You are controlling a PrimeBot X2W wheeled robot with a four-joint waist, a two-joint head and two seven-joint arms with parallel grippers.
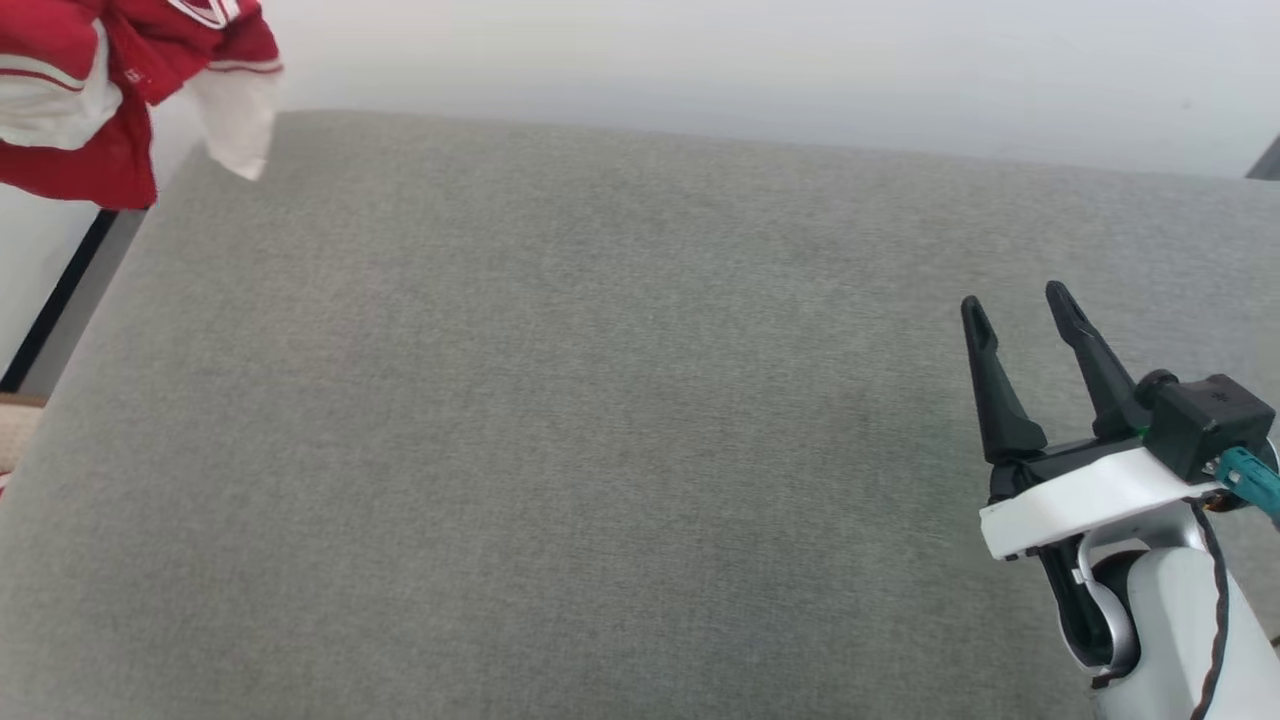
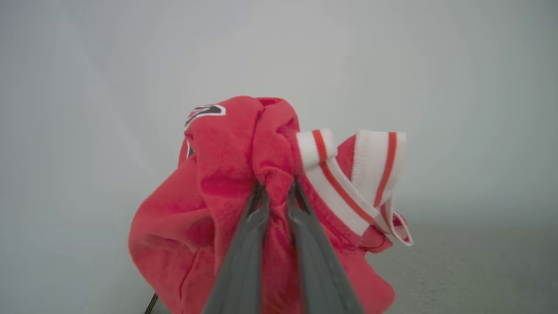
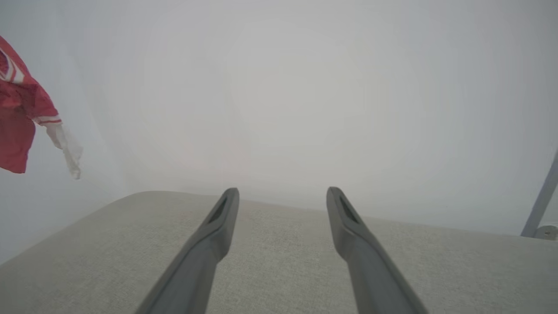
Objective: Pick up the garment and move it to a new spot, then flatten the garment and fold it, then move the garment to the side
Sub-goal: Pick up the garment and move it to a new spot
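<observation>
The garment [image 1: 110, 90], red with white sleeves and striped trim, hangs bunched in the air at the top left of the head view, beyond the grey surface's far left corner. In the left wrist view my left gripper [image 2: 275, 185] is shut on a fold of the garment [image 2: 226, 174], which droops around both fingers. A white sleeve dangles from the garment [image 3: 22, 117] at the left edge of the right wrist view. My right gripper [image 1: 1015, 305] stands open over the right side of the grey cushion, nothing between its fingers [image 3: 218, 222].
A wide grey fabric surface [image 1: 560, 430] spans the scene, with a pale wall behind. A dark strip runs along the floor by its left edge [image 1: 60, 300]. A beige thing peeks in at the left border [image 1: 15, 430]. A grey post [image 3: 542, 196] stands far right.
</observation>
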